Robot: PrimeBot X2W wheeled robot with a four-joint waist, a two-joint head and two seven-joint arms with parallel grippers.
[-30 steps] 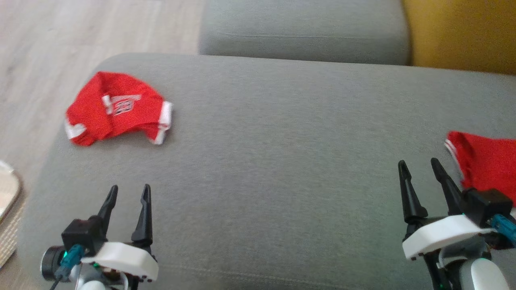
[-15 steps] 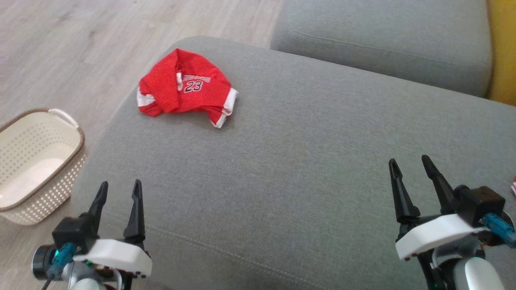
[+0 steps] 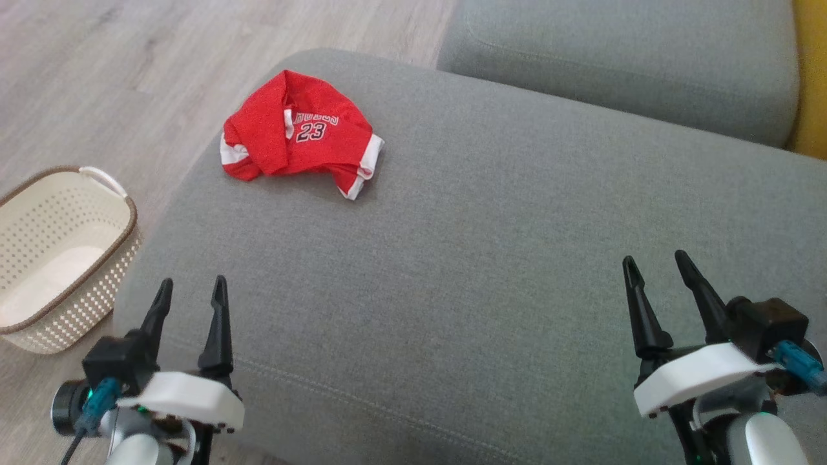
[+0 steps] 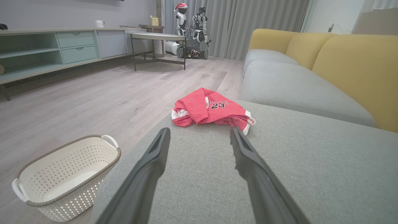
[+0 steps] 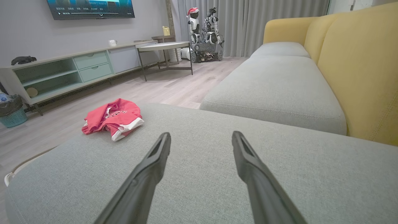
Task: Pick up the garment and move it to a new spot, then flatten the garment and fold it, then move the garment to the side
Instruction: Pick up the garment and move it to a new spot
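Red mesh jersey, number 23 showing, white trim at the edges, lies crumpled near the far left corner of the grey sofa cushion, close to the drop to the wood floor. The left gripper hovers low over the cushion's near left edge, fingers spread and pointing toward the jersey, well apart from it. The right gripper hangs over the near right side, jaws wide and empty, fingers leaning slightly left. A cream perforated basket sits on the floor just beside the cushion. Beyond lies a second grey cushion, with a yellow backrest at the far right.
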